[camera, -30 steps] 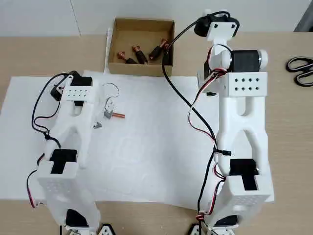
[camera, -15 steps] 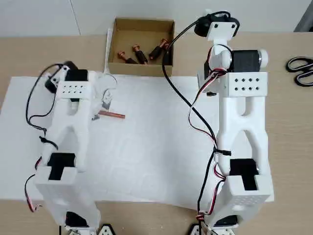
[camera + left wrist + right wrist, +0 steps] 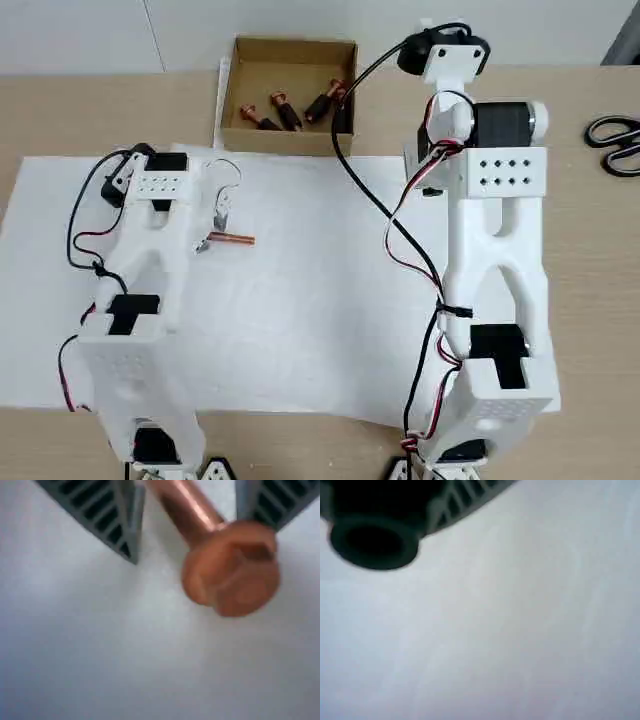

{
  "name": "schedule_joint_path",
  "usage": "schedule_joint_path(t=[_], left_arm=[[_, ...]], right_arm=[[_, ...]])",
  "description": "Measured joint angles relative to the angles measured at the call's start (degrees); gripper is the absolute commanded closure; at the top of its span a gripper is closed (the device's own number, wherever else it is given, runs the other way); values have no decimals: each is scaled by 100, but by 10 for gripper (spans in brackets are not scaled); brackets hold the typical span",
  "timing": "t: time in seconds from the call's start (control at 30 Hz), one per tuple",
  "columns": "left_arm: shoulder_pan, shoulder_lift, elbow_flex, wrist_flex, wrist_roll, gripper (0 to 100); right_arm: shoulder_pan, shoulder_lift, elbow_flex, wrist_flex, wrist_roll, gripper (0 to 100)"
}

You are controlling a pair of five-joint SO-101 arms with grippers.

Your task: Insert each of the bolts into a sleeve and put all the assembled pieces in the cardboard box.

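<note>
Our left gripper (image 3: 212, 232) shifted aside and returned, now straddling the bolt (image 3: 227, 575) lying on the white paper (image 3: 330, 320); whether it pinched it, we could not tell. The right gripper (image 3: 405, 510) clasped a black sleeve (image 3: 372, 542), so insertion remained ahead.

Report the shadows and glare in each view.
High view: even light, only soft shadows on the white sheet. Left wrist view: a bright glare streak runs along the shaft of the bolt. Right wrist view: the sleeve is in shade, its bore black, and the sheet behind it is brighter.
</note>
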Motion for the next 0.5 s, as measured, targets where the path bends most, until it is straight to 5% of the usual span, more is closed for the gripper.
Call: schedule_joint_path(t=[0.2, 0.5], left_arm=[[-70, 88, -114, -26, 44, 995], [-18, 123, -360, 105, -264, 995]], right_arm=[[0, 0, 0, 18, 0, 995], [0, 0, 0, 18, 0, 995]])
